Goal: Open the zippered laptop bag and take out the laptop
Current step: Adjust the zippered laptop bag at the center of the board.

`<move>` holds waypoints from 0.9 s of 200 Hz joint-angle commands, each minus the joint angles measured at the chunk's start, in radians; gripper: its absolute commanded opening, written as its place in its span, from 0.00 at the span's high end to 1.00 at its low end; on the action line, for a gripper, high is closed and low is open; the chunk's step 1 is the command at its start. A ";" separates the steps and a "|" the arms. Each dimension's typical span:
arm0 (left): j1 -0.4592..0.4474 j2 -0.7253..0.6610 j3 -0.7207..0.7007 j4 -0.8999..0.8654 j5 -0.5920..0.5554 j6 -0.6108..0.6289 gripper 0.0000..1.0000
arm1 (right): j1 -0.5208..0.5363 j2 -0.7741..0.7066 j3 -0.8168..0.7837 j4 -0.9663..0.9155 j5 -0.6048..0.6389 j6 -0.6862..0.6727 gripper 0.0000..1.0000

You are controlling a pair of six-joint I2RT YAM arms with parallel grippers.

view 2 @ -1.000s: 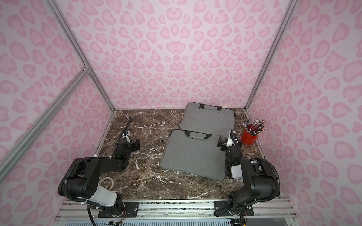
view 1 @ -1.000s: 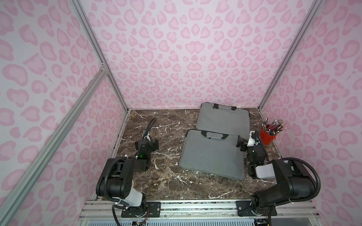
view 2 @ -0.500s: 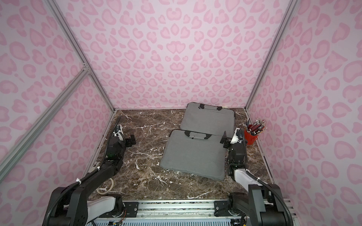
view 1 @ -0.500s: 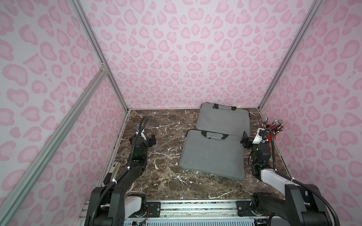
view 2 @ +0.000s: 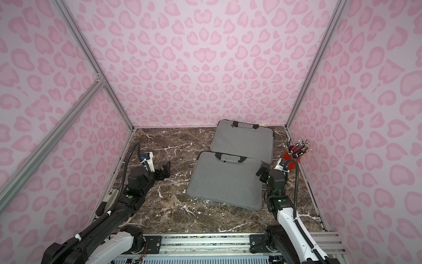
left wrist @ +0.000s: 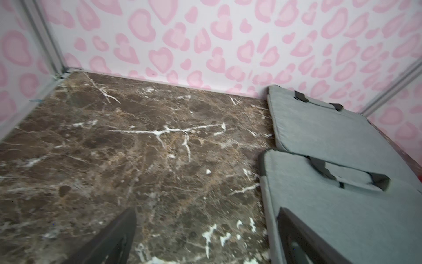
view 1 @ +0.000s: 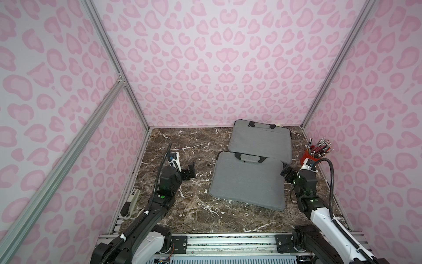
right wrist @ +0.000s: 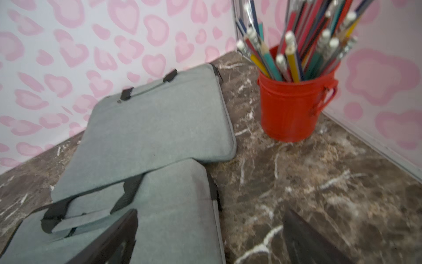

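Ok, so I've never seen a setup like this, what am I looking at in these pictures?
This is a robot with two arms at a table, each ending in a two-fingered hand. Two pictures look down from twin cameras above, so they nearly match. The other two come from a camera on each wrist; the dark shapes there are that hand's own fingers. On the brown marble-patterned tabletop lie two flat grey fabric laptop bags with black-trimmed handles: a nearer bag and a farther bag by the back wall, neither visibly open. A round red metal bucket of coloured pencils stands by the right wall. The left hand is open over bare table; the right hand is open at the nearer bag's right edge. Neither holds anything.
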 commanded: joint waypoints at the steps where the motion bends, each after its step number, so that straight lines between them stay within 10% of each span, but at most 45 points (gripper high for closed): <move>1: -0.088 -0.020 0.001 -0.062 -0.028 -0.046 0.01 | 0.004 0.005 0.023 -0.182 -0.013 0.089 0.01; 180: -0.355 0.132 0.043 -0.193 -0.190 -0.101 0.01 | 0.360 0.461 0.166 -0.246 -0.183 0.327 0.01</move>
